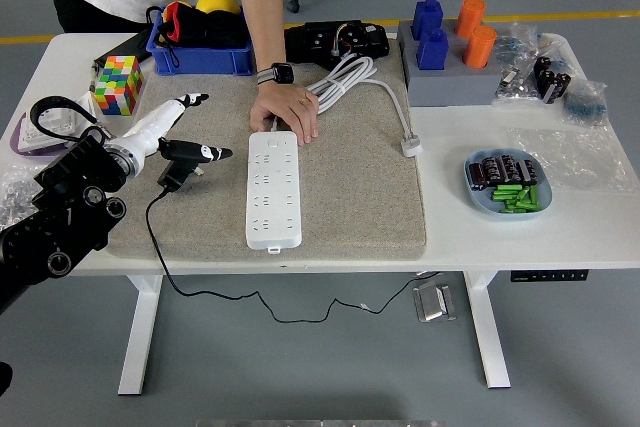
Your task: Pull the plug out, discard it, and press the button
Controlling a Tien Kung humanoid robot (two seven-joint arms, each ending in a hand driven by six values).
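Note:
A white power strip (273, 190) lies lengthwise on the grey mat (350, 197). A person's hand (287, 112) presses down on its far end. My left hand (185, 127) is to the left of the strip, over the mat's left edge, with its fingers spread. One finger points up and right, the thumb points right toward the strip. The black plug (177, 173) lies just below the thumb, apart from the strip. Its black cord (152, 237) runs off the table's near edge. The right arm is out of view.
A colour cube (117, 83) and a blue bin (200, 42) stand at the back left. A grey block with blue and orange pieces (450, 57) is at the back right, and a blue dish (505, 185) is on the right. The strip's white cable (345, 82) coils behind it.

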